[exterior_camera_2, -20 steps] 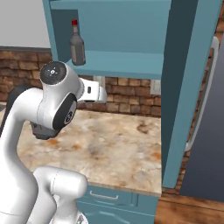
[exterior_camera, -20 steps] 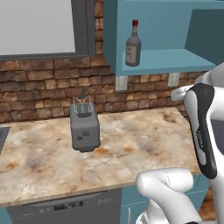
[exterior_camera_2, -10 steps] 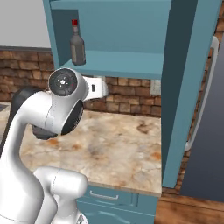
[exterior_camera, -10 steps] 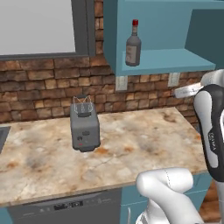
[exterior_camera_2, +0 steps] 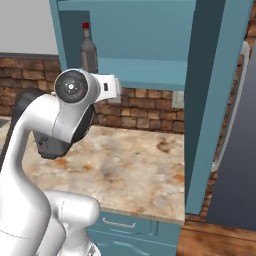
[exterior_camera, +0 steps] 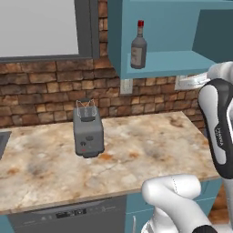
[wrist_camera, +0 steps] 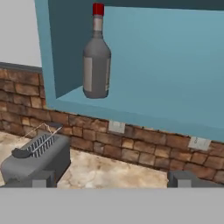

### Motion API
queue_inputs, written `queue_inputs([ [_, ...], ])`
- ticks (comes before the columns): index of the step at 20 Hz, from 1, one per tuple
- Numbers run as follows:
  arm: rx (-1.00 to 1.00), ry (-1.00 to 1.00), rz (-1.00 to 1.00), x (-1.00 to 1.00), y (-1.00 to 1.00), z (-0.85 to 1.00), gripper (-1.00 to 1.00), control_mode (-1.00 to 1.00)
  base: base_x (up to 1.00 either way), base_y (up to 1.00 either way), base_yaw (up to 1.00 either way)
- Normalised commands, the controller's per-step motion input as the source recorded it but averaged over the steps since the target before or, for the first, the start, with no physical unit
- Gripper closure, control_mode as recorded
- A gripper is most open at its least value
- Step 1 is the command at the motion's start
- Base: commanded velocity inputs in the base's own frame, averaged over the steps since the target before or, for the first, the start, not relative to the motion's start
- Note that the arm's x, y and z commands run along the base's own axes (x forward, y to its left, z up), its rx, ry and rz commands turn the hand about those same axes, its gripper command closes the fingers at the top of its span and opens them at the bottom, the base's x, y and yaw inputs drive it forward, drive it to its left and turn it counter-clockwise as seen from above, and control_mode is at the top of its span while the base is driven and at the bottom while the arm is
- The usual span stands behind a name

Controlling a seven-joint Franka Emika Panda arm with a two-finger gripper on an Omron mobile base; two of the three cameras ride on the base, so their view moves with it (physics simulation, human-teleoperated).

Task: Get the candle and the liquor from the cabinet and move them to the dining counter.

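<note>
The liquor (exterior_camera: 138,45) is a dark bottle with a red cap, upright at the left end of the teal shelf in the open cabinet (exterior_camera: 173,61). It also stands in the right base view as the liquor (exterior_camera_2: 88,49) and in the hand view as the liquor (wrist_camera: 96,61). My gripper (wrist_camera: 113,179) is open, fingertips (wrist_camera: 41,179) wide apart, below and short of the shelf, with nothing between them. The white hand (exterior_camera: 189,82) hangs just under the shelf's right part. The candle and the dining counter are out of view.
A grey toaster (exterior_camera: 88,129) stands on the marbled counter (exterior_camera: 136,150) against the brick wall, with a dishwasher (exterior_camera: 68,214) below. The cabinet's open door (exterior_camera_2: 215,100) juts out at the right, and a dark fridge (exterior_camera_2: 240,160) stands beyond it. Outlets (wrist_camera: 117,127) sit under the shelf.
The hand has risen a little closer to the underside of the shelf. The bottle has not moved.
</note>
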Motion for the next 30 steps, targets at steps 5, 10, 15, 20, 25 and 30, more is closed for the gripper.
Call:
queue_inputs([
  [5, 0.04, -0.16, 0.00, 0.00, 0.12, 0.34, -1.00, -1.00, 0.00, 0.00, 0.00],
  [10, 0.04, -0.13, 0.00, 0.11, 0.02, 0.37, -1.00, -1.00, 0.00, 0.00, 0.00],
  [15, 0.07, -0.03, 0.00, 0.17, 0.00, 0.25, -1.00, -1.00, 0.00, 0.00, 0.00],
  [20, 0.05, 0.01, 0.01, 0.17, 0.01, 0.25, -1.00, -1.00, 0.00, 0.00, 0.00],
  [25, 0.02, 0.04, 0.01, 0.06, 0.00, 0.21, -1.00, -1.00, 0.00, 0.00, 0.00],
  [30, 0.01, 0.01, 0.01, 0.11, 0.00, 0.08, -1.00, -1.00, 0.00, 0.00, 0.00],
])
